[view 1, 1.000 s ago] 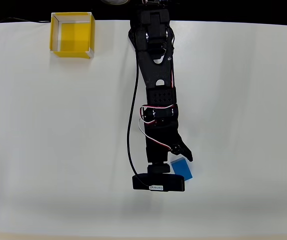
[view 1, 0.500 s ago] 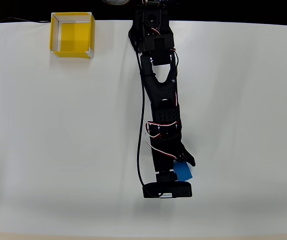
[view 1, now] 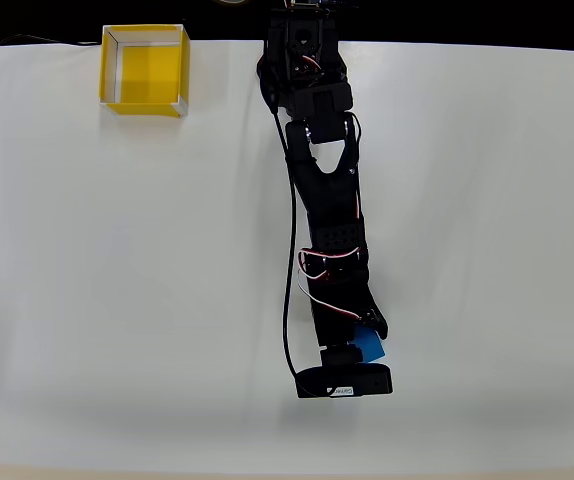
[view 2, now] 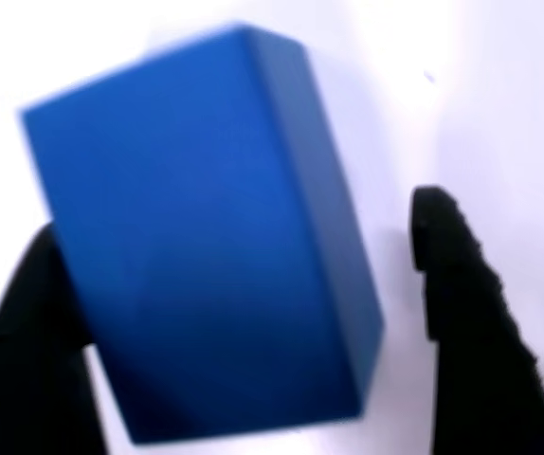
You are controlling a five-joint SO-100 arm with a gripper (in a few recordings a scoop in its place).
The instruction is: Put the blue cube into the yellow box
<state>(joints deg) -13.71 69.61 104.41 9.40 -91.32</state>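
Observation:
The blue cube [view 1: 371, 347] lies on the white table near the front, mostly covered by my black arm in the overhead view. My gripper [view 1: 363, 343] hangs right over it. In the wrist view the blue cube [view 2: 206, 246] stands large between the two black fingers. The left finger [view 2: 35, 332] sits against its side, while the right finger [view 2: 457, 284] stands a little apart from it. The gripper [view 2: 239, 227] is open around the cube. Far away, at the table's back left corner, the yellow box [view 1: 145, 70] stands with nothing in it.
The white table [view 1: 117, 300] spreads wide to the left and right of the arm. A black cable [view 1: 289, 260] runs along the arm's left side. Another dark cable [view 1: 27, 42] lies at the back left edge.
The arm has stretched further toward the front edge and shifted slightly right. The gripper has come down over the blue cube, which now shows less in the overhead view.

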